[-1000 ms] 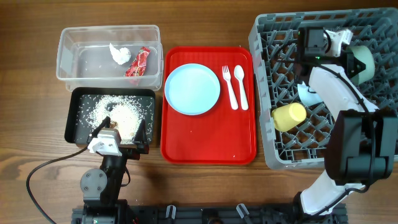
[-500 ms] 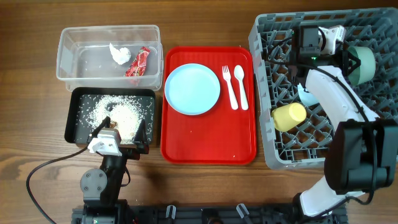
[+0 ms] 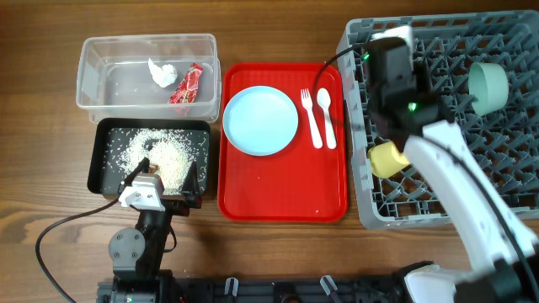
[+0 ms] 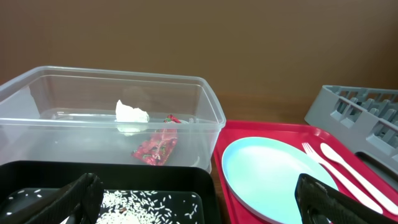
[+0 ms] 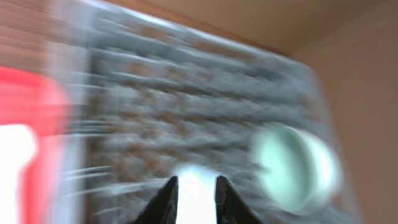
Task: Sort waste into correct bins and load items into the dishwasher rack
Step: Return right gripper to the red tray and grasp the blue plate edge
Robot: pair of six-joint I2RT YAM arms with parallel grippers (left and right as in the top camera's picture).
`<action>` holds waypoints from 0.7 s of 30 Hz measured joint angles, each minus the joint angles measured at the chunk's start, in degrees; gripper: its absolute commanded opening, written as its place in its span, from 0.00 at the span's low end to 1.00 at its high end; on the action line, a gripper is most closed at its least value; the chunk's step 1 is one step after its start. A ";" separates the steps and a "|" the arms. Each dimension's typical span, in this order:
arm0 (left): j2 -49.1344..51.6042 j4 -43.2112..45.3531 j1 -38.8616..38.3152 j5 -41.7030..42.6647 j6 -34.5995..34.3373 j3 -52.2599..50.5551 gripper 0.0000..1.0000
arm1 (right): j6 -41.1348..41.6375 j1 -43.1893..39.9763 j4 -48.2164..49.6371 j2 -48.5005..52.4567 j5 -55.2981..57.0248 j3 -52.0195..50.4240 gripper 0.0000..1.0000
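The grey dishwasher rack [image 3: 505, 194] holds the yellow cup [image 3: 390, 157] and the mint-green bowl [image 3: 488, 87]. The small light blue bowl is hidden under my right arm [image 3: 438, 160]. The light blue plate [image 3: 261, 120], white fork [image 3: 311, 116] and spoon [image 3: 327, 116] lie on a red tray. The tissue [image 3: 160, 71] and red wrapper [image 3: 186, 84] lie in the clear tub [image 3: 109, 50]. Rice [image 3: 160, 151] lies in the black tray [image 3: 99, 181]. My left gripper [image 4: 199, 208] is open and empty at that tray's near end. My right gripper [image 5: 195, 199], blurred, is slightly open and empty over the rack, with the mint bowl [image 5: 295, 165] to its right.
The red serving tray [image 3: 282, 189] sits between the bins and the rack. The plate [image 4: 273, 174], fork [image 4: 323, 168] and spoon [image 4: 354, 171] also show in the left wrist view, right of the tub [image 4: 205, 99]. Bare wooden table lies in front.
My right arm has swung left across the rack, away from the mint-green bowl, which stays in the rack. It now covers the small light blue bowl. The left arm has not moved.
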 measured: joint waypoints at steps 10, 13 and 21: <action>0.00 0.00 0.00 0.00 0.00 0.00 1.00 | 22.80 15.37 -4.28 2.08 -36.33 1.49 0.39; 0.00 0.00 0.00 0.00 0.00 0.00 1.00 | 30.42 15.89 -4.48 7.96 -38.69 1.49 0.39; 0.00 0.00 0.00 0.00 0.00 0.00 1.00 | 45.99 13.00 0.28 21.86 -40.00 1.49 0.38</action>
